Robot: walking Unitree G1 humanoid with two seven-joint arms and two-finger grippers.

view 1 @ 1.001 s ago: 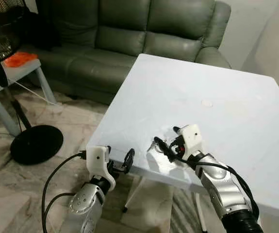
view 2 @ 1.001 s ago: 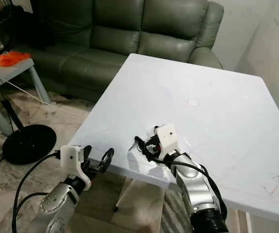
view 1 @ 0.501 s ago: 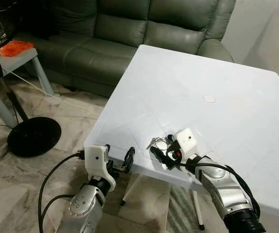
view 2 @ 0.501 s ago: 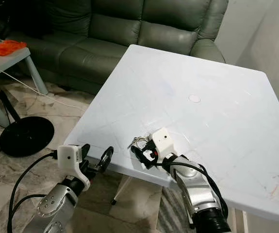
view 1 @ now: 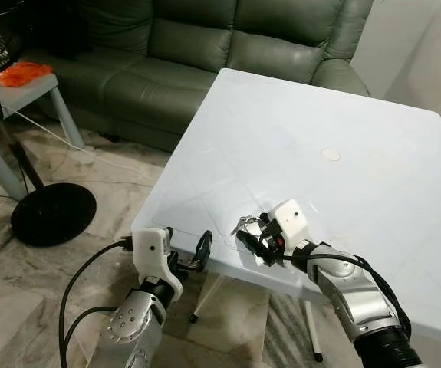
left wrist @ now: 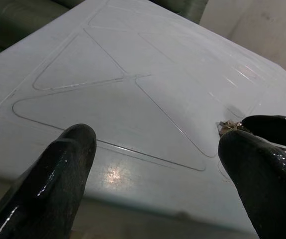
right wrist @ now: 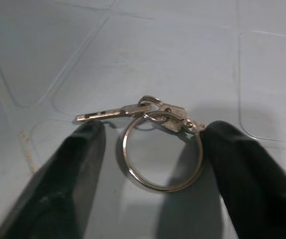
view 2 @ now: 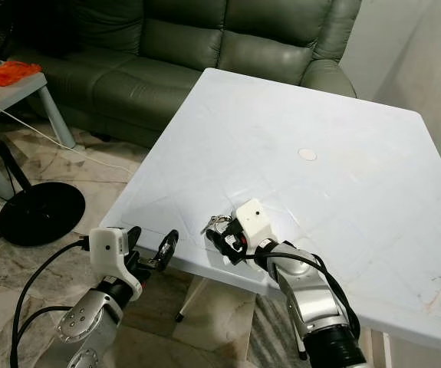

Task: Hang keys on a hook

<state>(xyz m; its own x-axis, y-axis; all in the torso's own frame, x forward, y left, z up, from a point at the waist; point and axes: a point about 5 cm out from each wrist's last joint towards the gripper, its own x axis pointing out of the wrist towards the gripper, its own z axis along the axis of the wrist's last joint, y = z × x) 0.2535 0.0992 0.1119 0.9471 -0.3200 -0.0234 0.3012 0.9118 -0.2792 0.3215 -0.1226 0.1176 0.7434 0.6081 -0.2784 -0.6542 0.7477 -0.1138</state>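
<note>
At the near edge of a white table (view 1: 343, 123), the robot's right gripper (right wrist: 150, 149) reaches down to a small bunch of keys (right wrist: 147, 110) on a steel ring (right wrist: 162, 152), its two black fingers (right wrist: 70, 164) spread apart and set on the tabletop on either side of the ring, with nothing yet held between them. The keys lie flat on the table close to its near edge, just ahead of the right gripper (view 1: 252, 236), a key blade pointing out past one finger. The left gripper (view 1: 189, 257) hovers off the table's near edge, about level with its top and to the left of the keys, its fingers (left wrist: 58, 169) wide apart and empty. A green sofa (view 1: 205, 46) stands beyond the table's far side. The step in hand appears to be the pick-up, with the task barely begun: the next move would call for closing the fingers squarely on the ring or the key heads, since thin metal lying flat could slide away, then lifting and carrying it to a hook, which is not visible here.
</note>
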